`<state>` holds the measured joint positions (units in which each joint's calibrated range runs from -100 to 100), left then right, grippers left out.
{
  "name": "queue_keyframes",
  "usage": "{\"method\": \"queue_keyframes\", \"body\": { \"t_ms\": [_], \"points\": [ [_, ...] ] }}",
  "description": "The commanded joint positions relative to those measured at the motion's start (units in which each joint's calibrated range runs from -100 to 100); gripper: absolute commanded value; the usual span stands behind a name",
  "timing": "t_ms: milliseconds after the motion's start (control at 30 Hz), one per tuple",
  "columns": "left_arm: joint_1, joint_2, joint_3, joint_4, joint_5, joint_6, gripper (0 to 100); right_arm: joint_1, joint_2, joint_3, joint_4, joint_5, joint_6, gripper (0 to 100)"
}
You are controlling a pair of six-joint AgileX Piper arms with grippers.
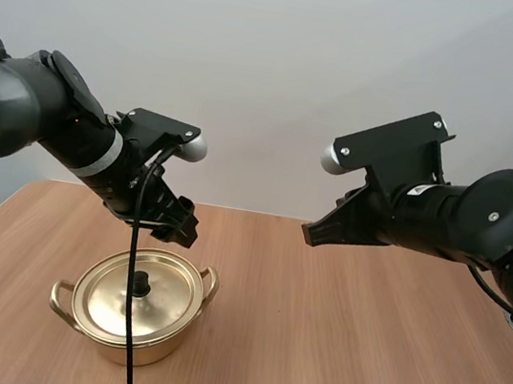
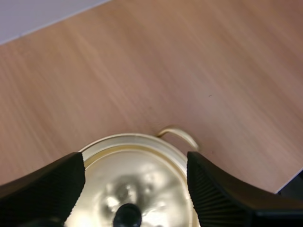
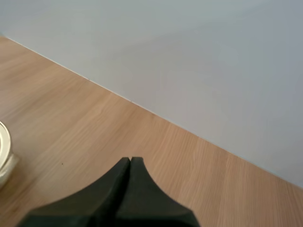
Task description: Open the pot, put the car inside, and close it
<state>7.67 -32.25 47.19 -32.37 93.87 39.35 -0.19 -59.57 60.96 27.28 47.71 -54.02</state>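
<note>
Nearest to the high camera, the golden pot (image 1: 156, 349) is placed on the front left part of the wooden bench (image 1: 359, 343). It is closed by its lid (image 1: 169, 295), and a small black knob (image 1: 139, 283) is seen in the middle of the lid. One loop handle (image 1: 62, 298) is found on each side of the pot.

The left claw (image 1: 179, 224) is held just above the far edge of the pot, near the handle on the right side, and no contact with the lid is seen. In the left wrist view its two fingers (image 2: 57, 184) are spread wide apart, with the ribbed inner faces turned to each other. The shiny lid is seen between them, and the knob lies lower, between the two fingers. Nothing is gripped by this claw.

The right claw (image 1: 313, 232) is held in the air over the middle of the bench, well apart from the pot and pointing toward it. In the right wrist view its fingers are pressed together as one dark wedge, with nothing between them. Bare wood is seen below the wedge, and a pale piece of the pot's rim shows far from the tips.
</note>
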Motion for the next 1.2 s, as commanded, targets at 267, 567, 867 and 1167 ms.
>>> {"method": "queue_keyframes", "body": {
  "t_ms": [267,567,867,1167],
  "points": [
    [0.04,-47.4,10.5,-17.4,-7.5,-0.1,100,0.0,0.0,3.3,-0.1,-5.5,0.4,0],
    [-4.45,-52.3,13.5,-7.3,-12.0,-8.9,100,-0.8,0.0,3.3,-20.1,-4.2,12.6,0],
    [-12.34,-59.5,16.0,45.4,-39.4,-52.4,100,-1.8,-3.2,4.3,-24.1,-8.3,32.4,0],
    [-12.34,-67.8,28.5,63.3,-39.2,-70.9,100,-1.8,-20.4,10.5,-23.8,-15.2,32.4,0]
  ]
}}
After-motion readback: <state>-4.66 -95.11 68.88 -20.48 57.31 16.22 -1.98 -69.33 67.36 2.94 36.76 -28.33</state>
